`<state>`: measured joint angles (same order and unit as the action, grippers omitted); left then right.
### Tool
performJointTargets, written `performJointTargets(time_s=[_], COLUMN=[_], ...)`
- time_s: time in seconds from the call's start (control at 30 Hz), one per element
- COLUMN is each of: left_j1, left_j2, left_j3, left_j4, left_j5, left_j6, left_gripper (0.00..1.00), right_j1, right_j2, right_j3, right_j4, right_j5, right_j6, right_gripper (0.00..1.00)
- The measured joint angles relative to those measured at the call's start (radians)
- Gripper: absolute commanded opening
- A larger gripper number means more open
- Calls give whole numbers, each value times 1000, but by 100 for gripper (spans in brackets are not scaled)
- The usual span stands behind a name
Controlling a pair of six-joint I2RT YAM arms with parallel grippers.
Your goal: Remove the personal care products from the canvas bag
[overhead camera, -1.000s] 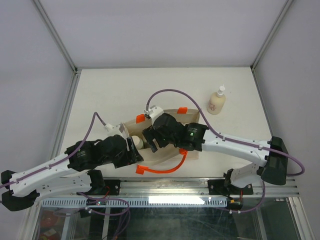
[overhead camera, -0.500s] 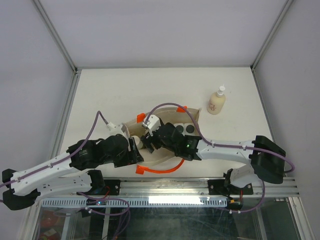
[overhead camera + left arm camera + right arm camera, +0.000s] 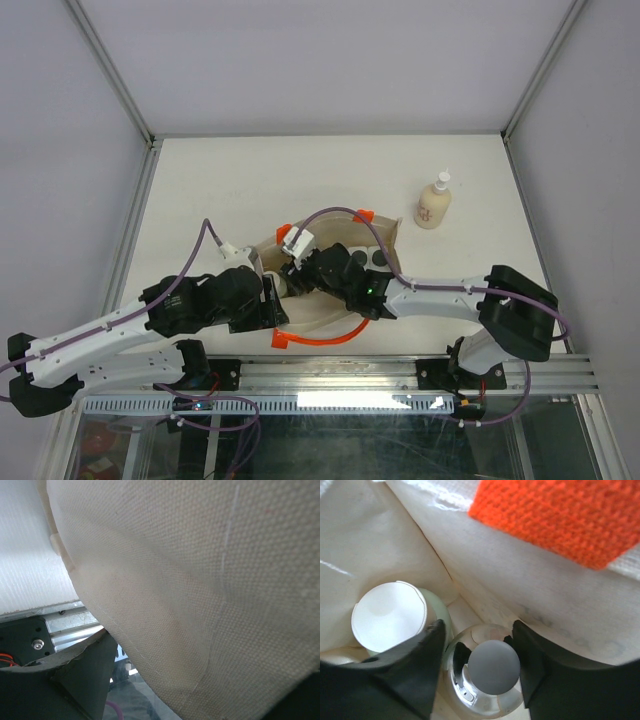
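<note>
Top view first: we've got the canvas bag (image 3: 388,238) near the middle of the worktop (image 3: 250,180), with the cream bottle (image 3: 433,203) standing well apart at the far right. The left arm (image 3: 200,305) is at the bag's left end and the right arm (image 3: 440,295) reaches inside.

Left wrist is mostly canvas; the left fingers (image 3: 75,680) are part open.

Right wrist: the right fingers (image 3: 415,675) are closing around the silver bottle (image 3: 492,667), with the round-capped bottle (image 3: 390,617) just left of it.

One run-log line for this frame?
right fingers: inside beige canvas bag, astride shiny silver bottle, grip unconfirmed | left fingers: against bag wall, part open | cream nozzle bottle: out on table
</note>
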<state>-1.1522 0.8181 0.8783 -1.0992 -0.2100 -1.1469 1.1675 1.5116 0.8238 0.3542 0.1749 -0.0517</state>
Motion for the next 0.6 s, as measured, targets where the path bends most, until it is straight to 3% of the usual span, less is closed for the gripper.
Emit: performJointTargets(time_s=[0.3, 0.37, 0.5, 0.6], left_j1=[0, 0, 0, 0], left_j2=[-4, -5, -5, -5], left_j3=[0, 0, 0, 0], left_j4=[6, 8, 11, 12], left_j5=[0, 0, 0, 0], left_j6=[2, 2, 2, 2], left_gripper=[66, 66, 66, 65], right_j1=[-9, -11, -14, -16], right_j2=[0, 0, 1, 0], right_j3=[-65, -76, -84, -83], right_j4=[128, 150, 187, 183], right_j5=[4, 3, -1, -4], right_j6=[-41, -44, -48, -54], right_gripper=[45, 38, 13, 13])
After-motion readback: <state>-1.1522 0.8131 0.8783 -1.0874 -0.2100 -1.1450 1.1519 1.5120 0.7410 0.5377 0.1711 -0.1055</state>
